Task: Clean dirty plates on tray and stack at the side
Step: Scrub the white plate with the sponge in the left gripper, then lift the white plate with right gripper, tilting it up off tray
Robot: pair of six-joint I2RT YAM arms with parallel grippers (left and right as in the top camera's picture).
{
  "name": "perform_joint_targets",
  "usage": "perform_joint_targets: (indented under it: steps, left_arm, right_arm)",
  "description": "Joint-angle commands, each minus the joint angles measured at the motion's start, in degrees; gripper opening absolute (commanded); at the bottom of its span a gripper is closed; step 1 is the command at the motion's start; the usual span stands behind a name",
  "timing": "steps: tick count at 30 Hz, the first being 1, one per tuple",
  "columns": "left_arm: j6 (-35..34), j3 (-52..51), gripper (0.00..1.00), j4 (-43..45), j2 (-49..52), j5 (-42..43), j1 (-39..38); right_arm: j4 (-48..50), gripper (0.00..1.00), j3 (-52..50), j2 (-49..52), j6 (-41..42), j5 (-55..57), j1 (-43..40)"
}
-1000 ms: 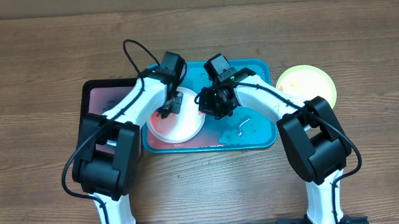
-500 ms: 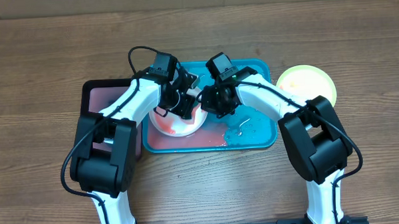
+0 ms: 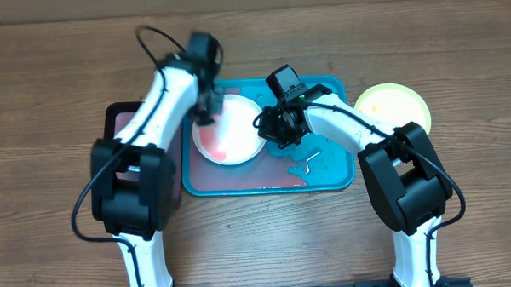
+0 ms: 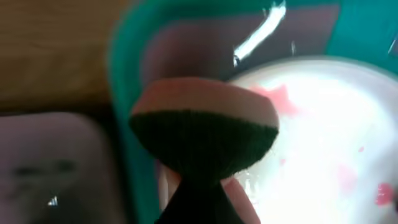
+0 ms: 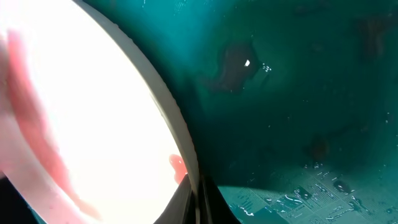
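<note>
A white plate [image 3: 229,132] with red smears lies in the left half of the teal tray [image 3: 329,171]. My right gripper [image 3: 266,130] is shut on the plate's right rim; in the right wrist view the rim [image 5: 177,124] runs down between its closed fingers [image 5: 214,202]. My left gripper [image 3: 206,107] hovers over the smeared plate's far-left rim, shut on a pink-and-green sponge [image 4: 205,134]. A yellow-green plate [image 3: 392,109] rests on the table right of the tray.
A black tray [image 3: 123,122] sits left of the teal one, partly under my left arm. Pinkish water pools on the tray floor [image 5: 298,93], and a thin white curl [image 3: 312,163] lies near its front right.
My left arm has swung from over the plate back to its far-left rim, carrying the sponge. The plate has shifted slightly toward the back. My right gripper keeps its hold on the rim.
</note>
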Motion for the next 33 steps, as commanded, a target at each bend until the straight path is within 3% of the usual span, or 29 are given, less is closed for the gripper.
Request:
perform_joint_targets:
  steps: [1,8,16,24,33]
  left_arm:
    - [-4.4,9.4,0.04,-5.2,-0.6,-3.1,0.1]
    - [-5.2,16.0,0.04,-11.6,-0.6,0.2,0.6]
    - [-5.3,12.1,0.04,-10.7,0.5,2.8,0.2]
    - [-6.1,5.4,0.04,-7.8,0.5,2.8,0.2]
    - [-6.1,3.7,0.04,-6.5,0.5,2.8,0.2]
  right_arm:
    - [-1.1,0.04,0.4,0.9,-1.8,2.5,0.2]
    - [-12.0,0.04,7.2,-2.8,-5.6,18.4,0.3]
    - [-19.3,0.04,7.9,-10.9,-7.4,47.8,4.2]
    - [-26.0,0.04,7.9,-14.1,-7.0,75.7,13.1]
    - [-38.1,0.04,7.9,-14.1,6.7,95.2,20.4]
